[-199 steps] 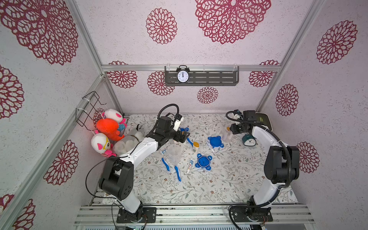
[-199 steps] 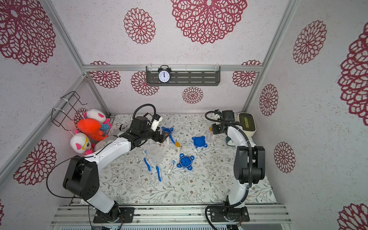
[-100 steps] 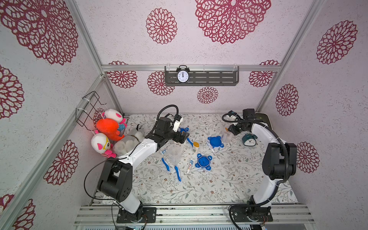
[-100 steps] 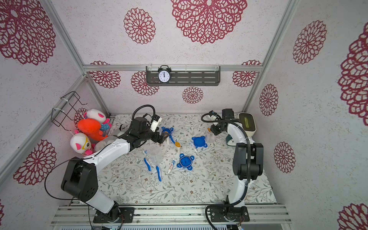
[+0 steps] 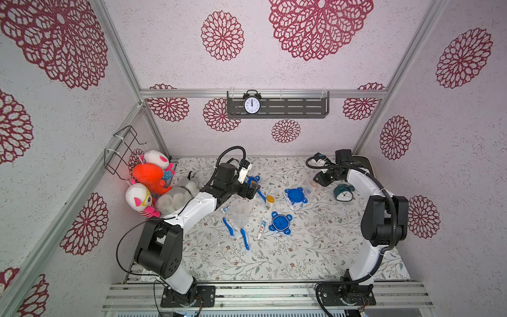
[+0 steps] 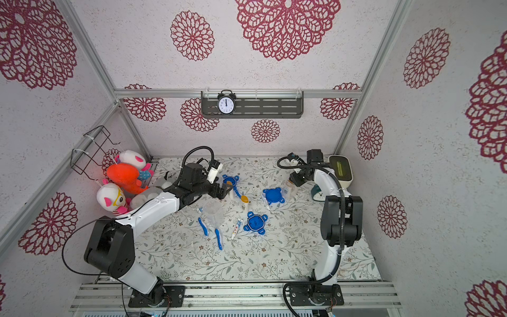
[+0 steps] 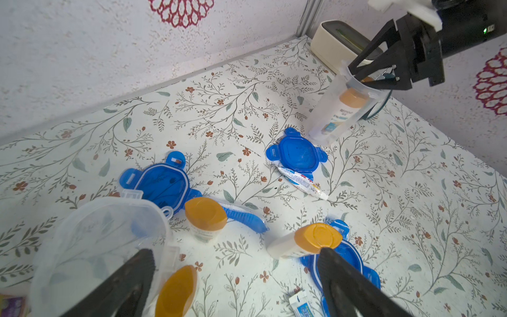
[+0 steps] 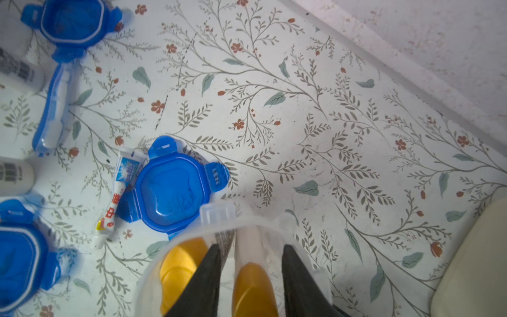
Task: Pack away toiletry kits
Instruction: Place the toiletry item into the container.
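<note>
My right gripper (image 8: 252,248) reaches down into a clear jar (image 8: 219,214) standing at the back right (image 5: 312,189). It is open, and a white bottle with an orange cap (image 8: 255,285) stands free between its fingers. A second orange-capped bottle (image 8: 178,263) sits beside it in the jar. My left gripper (image 7: 236,254) hangs wide open over the middle (image 5: 252,189), holding nothing. Under it are an empty clear jar (image 7: 98,247) and standing bottles. Blue lids (image 5: 295,195) (image 5: 279,221), toothbrushes (image 5: 228,226) and toothpaste (image 5: 262,228) lie loose.
A teal alarm clock (image 5: 343,192) stands just right of the right-hand jar, with a cream box (image 6: 340,170) in the back right corner. Plush toys (image 5: 149,175) are heaped against the left wall. A taller clear jar (image 5: 239,212) stands mid-table.
The right gripper's jaws have spread apart inside the jar, letting go of the bottle. The left arm has hardly moved.
</note>
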